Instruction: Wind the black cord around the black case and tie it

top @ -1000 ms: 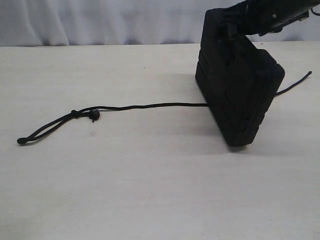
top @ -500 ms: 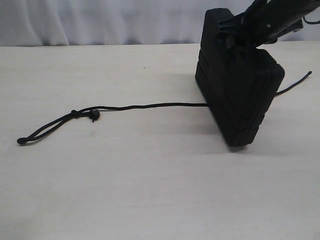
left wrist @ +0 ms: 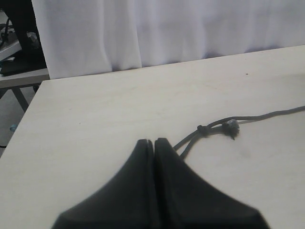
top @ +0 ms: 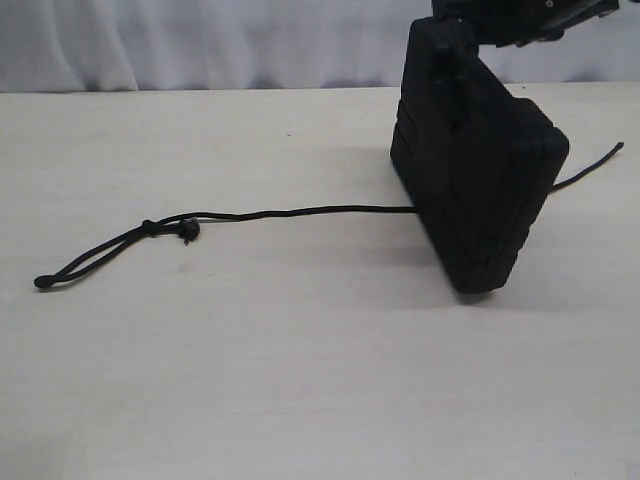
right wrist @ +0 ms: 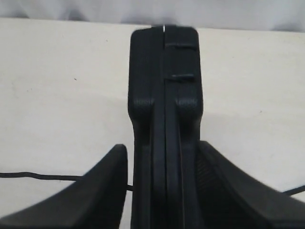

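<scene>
The black case (top: pixel 480 170) stands upright on one narrow edge at the right side of the table (top: pixel 300 380), and the black cord (top: pixel 300 211) lies flat on the table and passes at the foot of the case, with its knotted loop end far out to the left and its short free end showing behind the case on the right. The right gripper (right wrist: pixel 164 152) is at the top of the case with its fingers (right wrist: pixel 95 191) spread apart, one on each side of it. The left gripper (left wrist: pixel 153 143) has its two fingers pressed together with nothing between them, above the table near the loop end of the cord.
</scene>
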Controlling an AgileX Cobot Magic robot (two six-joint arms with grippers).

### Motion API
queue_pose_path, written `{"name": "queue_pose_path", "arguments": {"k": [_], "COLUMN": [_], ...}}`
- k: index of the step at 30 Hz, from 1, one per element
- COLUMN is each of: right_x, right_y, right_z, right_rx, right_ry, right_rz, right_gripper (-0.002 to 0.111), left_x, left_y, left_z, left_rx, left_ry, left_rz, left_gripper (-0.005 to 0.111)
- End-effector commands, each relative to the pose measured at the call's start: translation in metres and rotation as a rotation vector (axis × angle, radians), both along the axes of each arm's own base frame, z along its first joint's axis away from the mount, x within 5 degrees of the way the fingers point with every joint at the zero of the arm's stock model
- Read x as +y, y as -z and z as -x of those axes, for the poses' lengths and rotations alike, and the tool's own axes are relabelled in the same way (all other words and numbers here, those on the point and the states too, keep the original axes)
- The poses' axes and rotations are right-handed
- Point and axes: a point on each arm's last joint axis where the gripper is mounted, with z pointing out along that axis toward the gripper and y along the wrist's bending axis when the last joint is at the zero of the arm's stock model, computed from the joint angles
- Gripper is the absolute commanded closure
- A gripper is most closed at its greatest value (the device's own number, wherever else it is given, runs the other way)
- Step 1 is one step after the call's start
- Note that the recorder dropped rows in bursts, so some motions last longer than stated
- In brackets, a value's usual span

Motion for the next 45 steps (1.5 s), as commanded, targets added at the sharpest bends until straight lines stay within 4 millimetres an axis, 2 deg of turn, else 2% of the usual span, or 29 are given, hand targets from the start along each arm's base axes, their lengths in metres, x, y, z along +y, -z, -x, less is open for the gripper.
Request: {"name": "queue_pose_path", "arguments": {"k": [1,3,4,6,7,9,12,17,23,24,29,34,37,39,43,45], "right_x": [-0.003,-0.004,-0.005,-0.007,-0.009,-0.013,-0.017,-0.028,-0.035,-0.038,-0.048,-0.057,-0.060,-0.061,-0.061,-0.062], "right_y": [-0.030,-0.039,-0.044,-0.055,-0.067,-0.082,-0.090,-0.085,-0.086,-0.089,-0.090,-0.086,-0.083,-0.080,-0.076,-0.072], "right_z": [0.009,0.014,0.017,0.024,0.035,0.055,0.081,0.135,0.175,0.192,0.243,0.286,0.300,0.305,0.309,0.313], "right_rx": [-0.059,-0.086,-0.103,-0.140,-0.188,-0.266,-0.359,-0.492,-0.546,-0.578,-0.757,-0.905,-0.940,-0.949,-0.926,-0.901], "right_ry": [-0.005,-0.023,-0.038,-0.060,-0.066,-0.064,-0.061,-0.055,-0.048,-0.047,-0.038,-0.032,-0.029,-0.029,-0.028,-0.030], "right_rz": [0.008,0.023,0.036,0.055,0.055,0.042,0.022,-0.010,-0.040,-0.048,-0.092,-0.118,-0.136,-0.137,-0.156,-0.161], "right_gripper": [0.066,0.070,0.075,0.091,0.104,0.104,0.104,0.104,0.104,0.104,0.104,0.104,0.104,0.104,0.104,0.104], "left_x": [0.000,0.000,0.000,0.000,0.000,0.000,0.000,0.000,0.002,0.002,0.002,0.002,0.003,0.001,0.004,0.008], "left_y": [0.000,0.000,0.000,0.000,0.000,0.000,0.000,0.000,-0.003,-0.003,-0.003,-0.003,-0.008,-0.017,-0.042,-0.048], "left_z": [0.000,0.000,0.000,0.000,0.000,0.000,0.000,0.000,-0.001,-0.001,-0.001,-0.001,-0.002,-0.002,0.000,0.002], "left_rx": [-0.007,-0.007,-0.007,-0.007,-0.007,-0.007,-0.007,-0.008,-0.043,-0.051,-0.049,-0.049,-0.110,-0.206,-0.469,-0.532], "left_ry": [0.007,0.007,0.007,0.007,0.007,0.007,0.007,0.008,0.002,0.002,0.002,0.002,0.012,0.008,-0.040,-0.065], "left_rz": [0.004,0.004,0.004,0.004,0.004,0.004,0.004,-0.001,-0.085,-0.079,-0.083,-0.083,-0.260,-0.147,0.296,0.466], "left_gripper": [0.107,0.107,0.107,0.107,0.107,0.107,0.107,0.107,0.107,0.107,0.107,0.107,0.107,0.107,0.107,0.107]}}
